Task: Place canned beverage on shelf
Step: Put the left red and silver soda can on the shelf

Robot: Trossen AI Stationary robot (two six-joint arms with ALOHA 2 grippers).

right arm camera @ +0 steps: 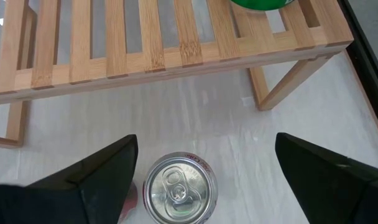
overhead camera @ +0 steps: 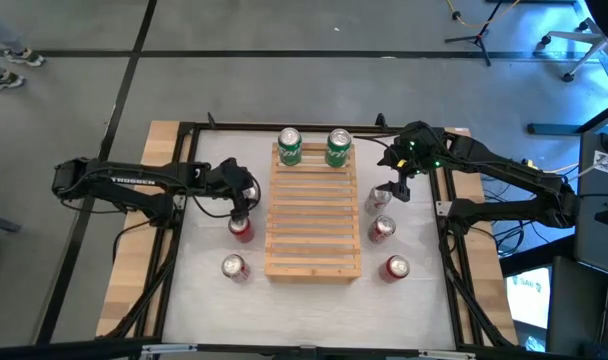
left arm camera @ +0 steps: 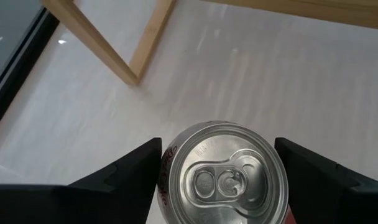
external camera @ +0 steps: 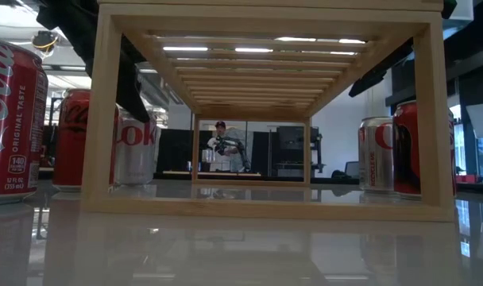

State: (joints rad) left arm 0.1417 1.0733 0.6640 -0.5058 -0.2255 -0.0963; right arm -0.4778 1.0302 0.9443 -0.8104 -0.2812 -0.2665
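Note:
The shelf (overhead camera: 314,225), a pale rack of wooden slats, stands in the middle of the white table. Two green cans (overhead camera: 290,146) (overhead camera: 338,147) stand on its far end. My left gripper (overhead camera: 241,208) (left arm camera: 218,142) is left of the shelf, shut on a silver canned beverage (left arm camera: 223,177) (external camera: 138,151). My right gripper (overhead camera: 389,192) (right arm camera: 206,137) hovers right of the shelf, open. Its fingers stand wide on either side of another silver-topped can (right arm camera: 179,190) and above it, touching nothing. That can stands on the table. My left gripper pinches the silver can's upper wall (left arm camera: 166,163), just under the rim, between its two fingers (left arm camera: 133,171), one on each side. The fingers slant down from above and from the table's left. The can stands upright with its base on the table (external camera: 138,183).
A red can (overhead camera: 242,231) stands right beside the held one, another (overhead camera: 233,266) nearer the front. Two more cans (overhead camera: 382,229) (overhead camera: 396,267) stand right of the shelf. The shelf's near slats (overhead camera: 314,255) are bare. A person (external camera: 220,147) shows far behind the table.

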